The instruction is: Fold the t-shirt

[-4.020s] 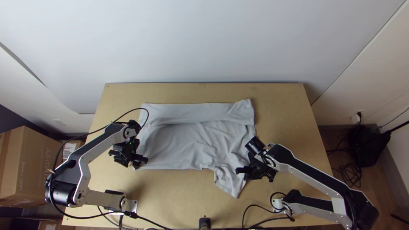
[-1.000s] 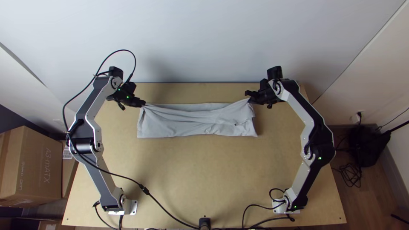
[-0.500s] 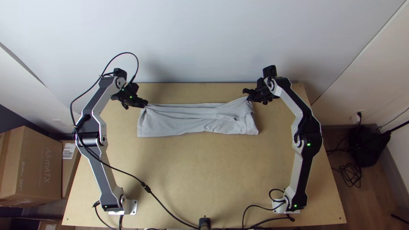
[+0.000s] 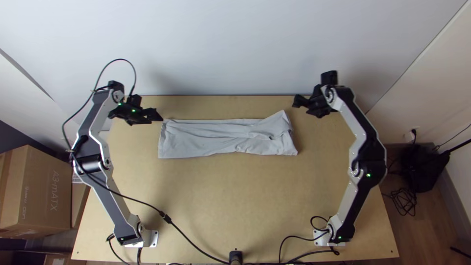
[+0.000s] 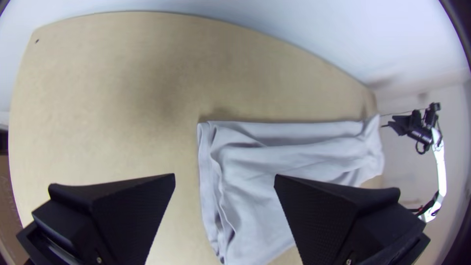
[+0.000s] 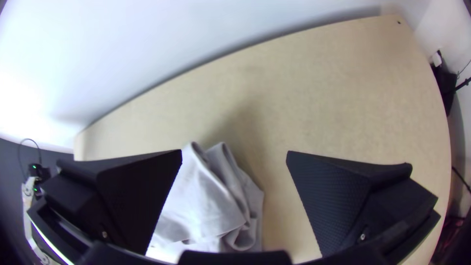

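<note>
The light grey t-shirt (image 4: pixel 221 140) lies as a long, folded strip across the far part of the table, its upper layer wrinkled and its far right corner raised to a point. At the strip's left end, my left gripper (image 4: pixel 158 116) stands just outside the far corner. My right gripper (image 4: pixel 297 102) is just beyond the far right corner, apart from the cloth. The left wrist view has my left gripper (image 5: pixel 224 184) open, with the t-shirt (image 5: pixel 255 172) below its fingers. In the right wrist view my right gripper (image 6: pixel 234 159) is open above the t-shirt's end (image 6: pixel 201 201).
The light wooden table (image 4: pixel 235 206) has bare surface on the near side of the cloth. A wall (image 4: pixel 235 44) rises behind its far edge. Black cables (image 4: pixel 196 249) run along the near edge. Cardboard boxes (image 4: pixel 37 189) stand at the left, off the table.
The near part of the shirt now lies over toward the far side, making a narrow strip. Both grippers went to the far corners holding cloth, then opened and moved outward, left and right.
</note>
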